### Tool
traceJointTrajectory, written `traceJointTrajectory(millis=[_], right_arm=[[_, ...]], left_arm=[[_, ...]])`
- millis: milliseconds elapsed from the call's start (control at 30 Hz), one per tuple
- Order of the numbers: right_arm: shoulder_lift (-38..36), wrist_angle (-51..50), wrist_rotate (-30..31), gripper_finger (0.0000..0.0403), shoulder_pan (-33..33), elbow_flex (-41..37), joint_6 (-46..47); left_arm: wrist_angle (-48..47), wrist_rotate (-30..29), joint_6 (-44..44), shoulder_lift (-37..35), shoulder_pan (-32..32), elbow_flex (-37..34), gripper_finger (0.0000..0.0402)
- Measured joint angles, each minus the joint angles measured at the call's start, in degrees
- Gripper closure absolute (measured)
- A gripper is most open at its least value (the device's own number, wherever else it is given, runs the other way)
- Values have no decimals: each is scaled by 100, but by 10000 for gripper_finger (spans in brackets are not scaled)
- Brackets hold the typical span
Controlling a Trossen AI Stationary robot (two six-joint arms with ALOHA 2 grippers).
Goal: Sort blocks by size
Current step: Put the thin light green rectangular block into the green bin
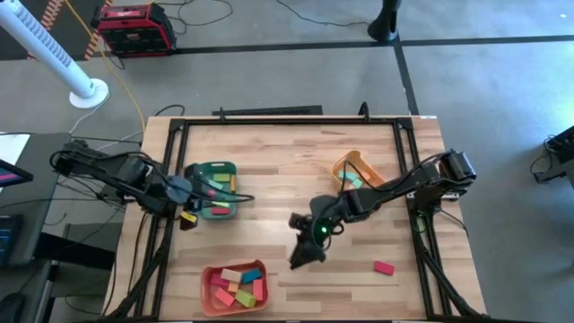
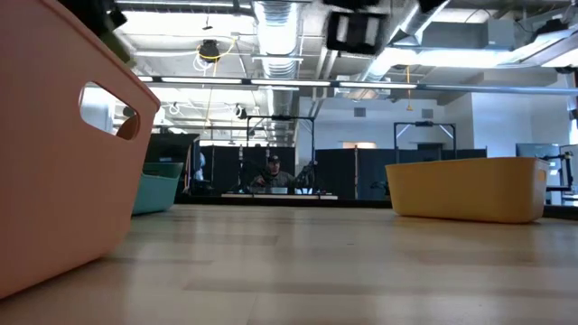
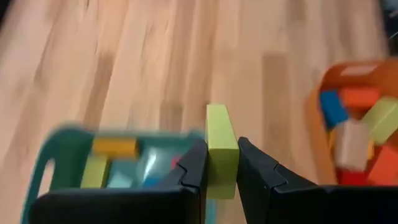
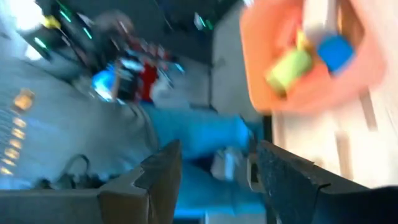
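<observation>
Lime-green wood sits pinched between the fingers of the left gripper (image 3: 222,163), a short bar (image 3: 221,149) held by its flat faces above the near rim of the green tray (image 1: 212,189), which already holds a mix of yellow, green and pink blocks. Such blocks look light, stiff and smooth, so a squeeze across two parallel faces near the middle should hold without slip. Further along the wooden table (image 1: 296,152), the salmon-red tray (image 1: 237,286) at the front edge carries a heap of red, pink, yellow, green and blue pieces. The right gripper (image 1: 305,253) hangs over bare table just beyond that tray, fingers spread and empty in the wrist view. Behind it the yellow-orange tray (image 1: 357,170) holds a few teal and pale blocks, and a lone pink block (image 1: 384,267) lies loose near the front right corner, still unsorted
</observation>
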Motion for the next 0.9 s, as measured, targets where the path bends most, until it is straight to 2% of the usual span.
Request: traceJointTrajectory(millis=[133, 267, 367, 467, 667, 767, 900], right_arm=[[-202, -1223, 6, 168, 270, 0, -363], [-510, -2637, 362, 168, 538, 0, -618], [-842, -3689, 849, 168, 775, 0, -671], [-1207, -4580, 1602, 168, 1116, 0, -575], [-1793, -6394, 3191, 168, 2246, 2, 409], [-1858, -7031, 3577, 168, 2978, 2, 1247], [-1733, -7466, 3800, 168, 3945, 2, 2320]], left_arm=[[-632, -270, -447, 112, 14, -69, 350], [-923, -369, -626, 352, 274, -275, 350], [-1027, -382, -703, 584, 523, -421, 350], [-998, -393, -684, 772, 723, -455, 350], [-899, -389, -264, 1099, 1076, -459, 347], [-790, -314, -148, 1196, 1222, -459, 346], [-759, -269, -116, 1236, 1375, -460, 344]])
